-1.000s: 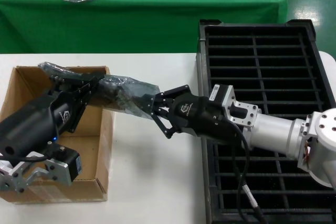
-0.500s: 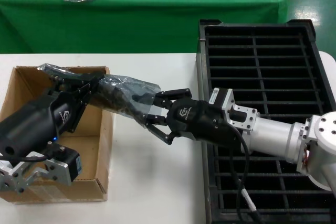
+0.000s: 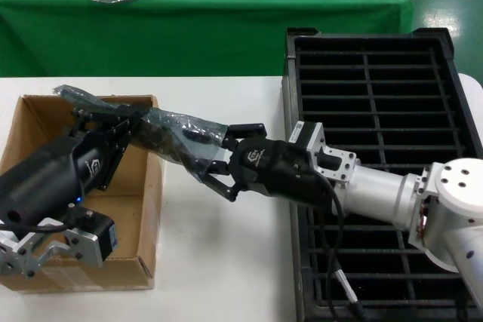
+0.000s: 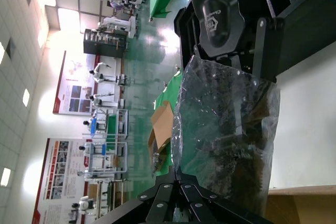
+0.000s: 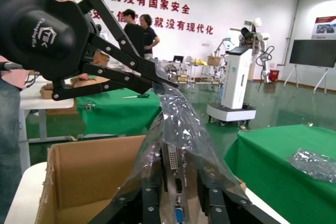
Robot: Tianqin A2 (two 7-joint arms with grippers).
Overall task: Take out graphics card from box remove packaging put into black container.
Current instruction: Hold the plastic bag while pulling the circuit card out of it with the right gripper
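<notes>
Bagged graphics card (image 3: 170, 135) spans left gripper (image 3: 113, 122); right gripper (image 3: 219, 160)

We see the graphics card (image 5: 174, 182) only dimly thru wrinkly packaging (image 3: 175, 138); box (image 3: 136, 250) floor mostly hidden by left arm.

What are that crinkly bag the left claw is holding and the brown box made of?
The bag looks like thin, shiny, see-through plastic: it wrinkles and glints, and the card's bracket shows through it. The box looks like matte brown corrugated cardboard, with thick raw edges. The left gripper holds one end of the bag; the right gripper is still part open around the other.
</notes>
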